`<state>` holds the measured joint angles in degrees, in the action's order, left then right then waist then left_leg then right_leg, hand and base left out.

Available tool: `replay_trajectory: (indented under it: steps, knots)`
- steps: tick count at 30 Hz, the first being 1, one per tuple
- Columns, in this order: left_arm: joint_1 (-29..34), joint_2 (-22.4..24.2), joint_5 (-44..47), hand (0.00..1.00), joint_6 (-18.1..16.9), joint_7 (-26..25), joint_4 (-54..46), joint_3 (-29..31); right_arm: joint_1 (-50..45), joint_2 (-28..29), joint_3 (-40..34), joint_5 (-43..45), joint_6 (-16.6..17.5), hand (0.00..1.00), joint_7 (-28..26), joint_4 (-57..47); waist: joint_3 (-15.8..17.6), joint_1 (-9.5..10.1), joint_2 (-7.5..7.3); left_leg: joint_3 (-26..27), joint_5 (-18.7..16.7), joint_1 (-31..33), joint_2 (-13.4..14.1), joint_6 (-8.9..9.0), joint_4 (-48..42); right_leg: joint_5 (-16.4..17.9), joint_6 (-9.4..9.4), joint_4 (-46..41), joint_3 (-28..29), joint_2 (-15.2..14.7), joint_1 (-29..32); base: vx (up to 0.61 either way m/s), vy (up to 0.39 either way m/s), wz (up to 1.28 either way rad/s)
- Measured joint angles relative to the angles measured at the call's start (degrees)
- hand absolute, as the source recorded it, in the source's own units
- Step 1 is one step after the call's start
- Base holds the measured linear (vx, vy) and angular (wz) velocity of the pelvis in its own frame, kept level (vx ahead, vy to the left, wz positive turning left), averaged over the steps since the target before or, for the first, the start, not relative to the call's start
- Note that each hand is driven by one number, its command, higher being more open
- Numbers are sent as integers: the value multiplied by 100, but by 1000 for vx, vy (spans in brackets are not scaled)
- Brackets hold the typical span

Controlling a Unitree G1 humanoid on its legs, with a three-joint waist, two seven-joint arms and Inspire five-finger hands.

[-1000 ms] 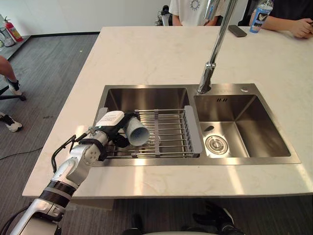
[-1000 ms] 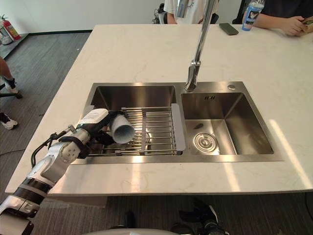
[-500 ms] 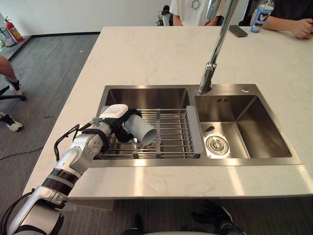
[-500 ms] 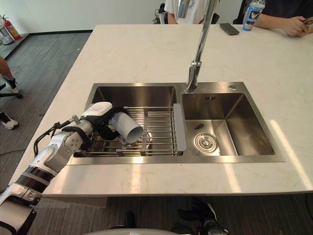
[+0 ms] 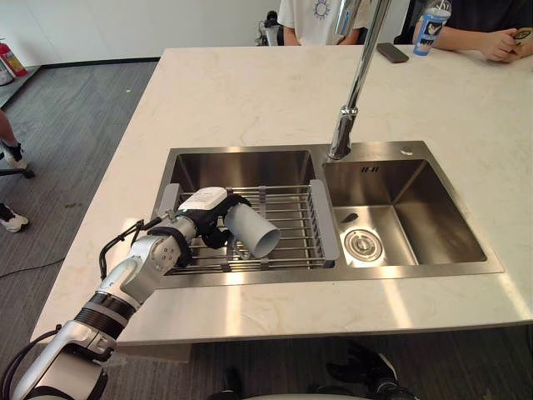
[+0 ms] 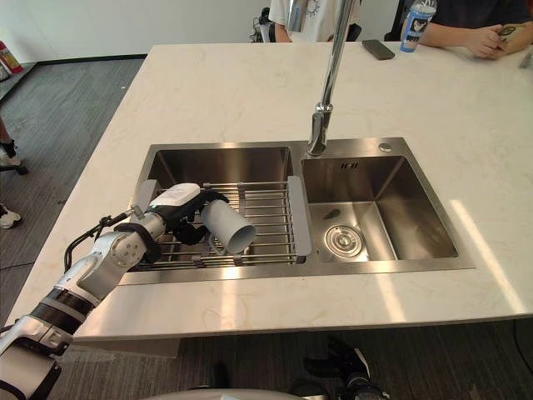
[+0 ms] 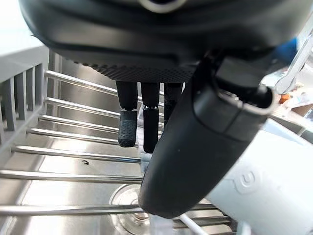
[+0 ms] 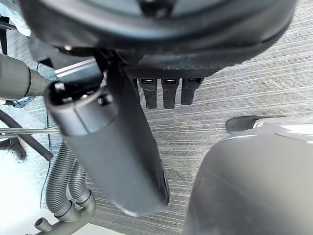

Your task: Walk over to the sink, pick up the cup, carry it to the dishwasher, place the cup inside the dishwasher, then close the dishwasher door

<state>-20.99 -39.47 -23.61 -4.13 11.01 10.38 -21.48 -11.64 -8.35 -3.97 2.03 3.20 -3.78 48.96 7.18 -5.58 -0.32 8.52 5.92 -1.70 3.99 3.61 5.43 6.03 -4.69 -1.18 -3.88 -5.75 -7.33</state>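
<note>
The left robot hand (image 5: 204, 218) has its thumb and fingers (image 7: 128, 129) closed round the base end of the pale grey cup (image 5: 254, 232). The cup is tilted on its side, with its open mouth pointing toward the near rim of the sink (image 5: 400, 275). It sits over the wire rack (image 5: 291, 225) that spans the left basin; whether it touches the bars cannot be told. The faucet (image 5: 354, 83) rises behind the divider between the basins, set in the pale marble desk (image 5: 241, 92). The right robot hand (image 8: 156, 39) hangs over grey floor (image 8: 274, 73), fingers relaxed and holding nothing.
</note>
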Motion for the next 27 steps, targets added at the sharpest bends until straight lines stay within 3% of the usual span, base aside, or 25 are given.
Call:
replay_trajectory:
  steps: [11,17,27]
  knots:
    - [841,826,1850,30,0,-498,-681,948,-34,9,-5,0,-2,90,4,23,59,96,-99,-4,0,-67,3,0,0,1,1,-7,-1,2,-67,0,0,0]
    - [1486,1535,2909,30,-10,-795,-1007,1416,-3,9,-19,0,0,90,5,19,59,162,-100,-2,0,-93,9,0,-1,3,4,-8,2,8,-93,0,0,0]
    - [1997,1847,3149,30,-11,-952,-1210,1795,-25,12,-26,-1,-1,90,21,18,56,178,-103,15,-1,-108,13,0,-2,3,3,-20,22,8,-92,-3,-1,0]
